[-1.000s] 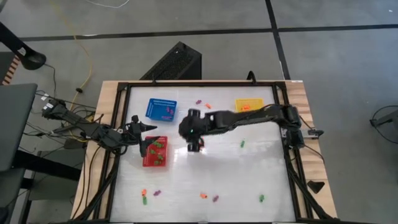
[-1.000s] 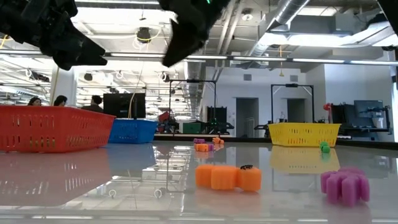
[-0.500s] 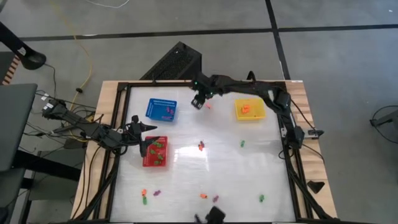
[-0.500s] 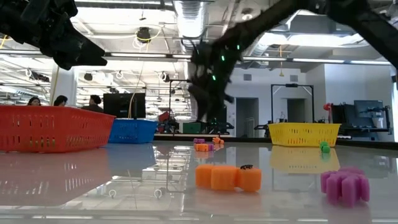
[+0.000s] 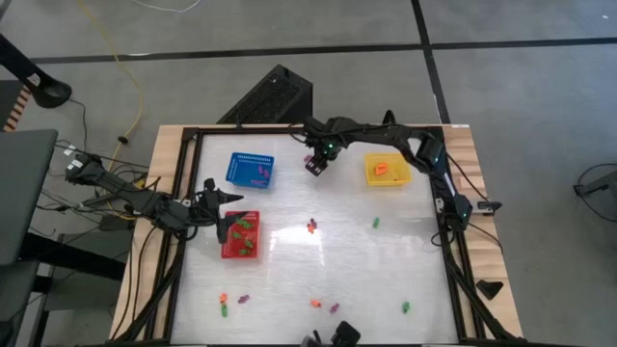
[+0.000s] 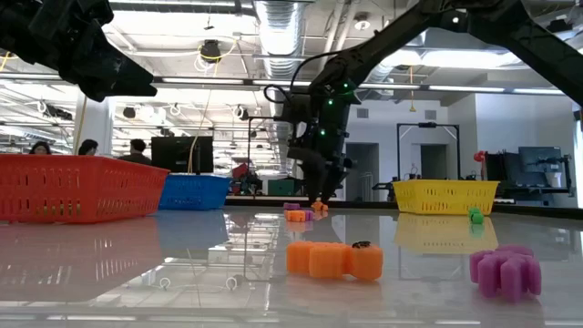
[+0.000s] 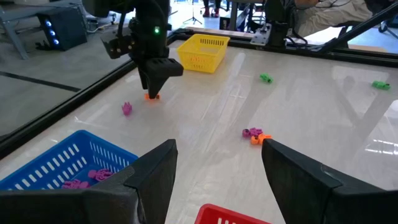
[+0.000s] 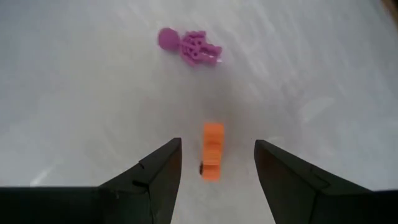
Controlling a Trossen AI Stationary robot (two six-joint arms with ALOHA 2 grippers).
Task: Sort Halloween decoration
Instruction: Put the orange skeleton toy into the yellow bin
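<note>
Lowered over an orange trinket (image 8: 212, 150) with jaws spread, right gripper (image 5: 315, 166) sits between blue basket (image 5: 250, 171), holding purple trinkets (image 7: 81, 180), and yellow basket (image 5: 386, 169).

Grey concrete floor (image 5: 289, 39) with dark seams surrounds the tabletop (image 5: 386, 280). Behind it, ceiling ducts (image 6: 278, 23) and strip lights hang over white walls (image 6: 524, 123). People sit at a far monitor (image 6: 182, 153).

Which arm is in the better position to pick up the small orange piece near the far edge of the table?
The right arm. Its tool is open directly over the orange piece, which lies between the fingers. The left tool is over the red basket, far away.
</note>
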